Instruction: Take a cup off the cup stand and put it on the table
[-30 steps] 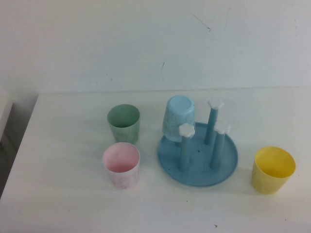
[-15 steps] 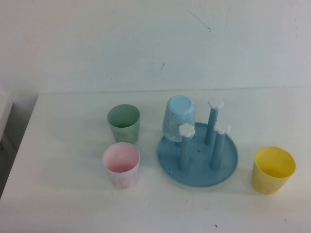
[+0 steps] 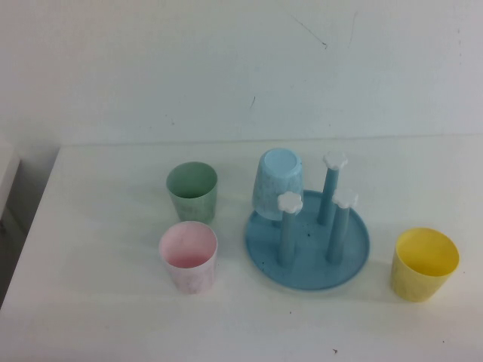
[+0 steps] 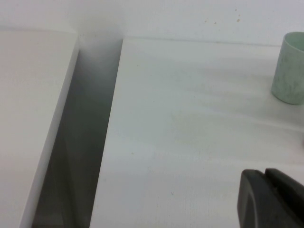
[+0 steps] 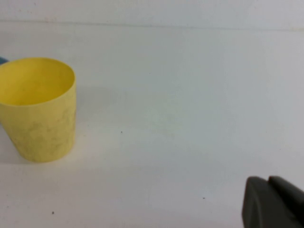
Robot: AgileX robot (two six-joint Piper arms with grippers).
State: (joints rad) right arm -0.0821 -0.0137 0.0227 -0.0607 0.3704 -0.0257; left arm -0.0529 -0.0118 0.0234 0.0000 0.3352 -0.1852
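Observation:
The light blue cup (image 3: 278, 183) hangs upside down on the back left peg of the round blue cup stand (image 3: 307, 239), which stands on the white table (image 3: 113, 302). Three other pegs with white flower caps are bare. Neither gripper shows in the high view. My left gripper (image 4: 266, 176) is shut and empty over the table near its left edge. My right gripper (image 5: 270, 186) is shut and empty over the table, to the right of the yellow cup (image 5: 38, 108).
A green cup (image 3: 192, 191) and a pink cup (image 3: 189, 256) stand upright left of the stand. The yellow cup (image 3: 424, 264) stands right of it. The green cup also shows in the left wrist view (image 4: 289, 69). A gap (image 4: 80, 142) runs along the table's left edge.

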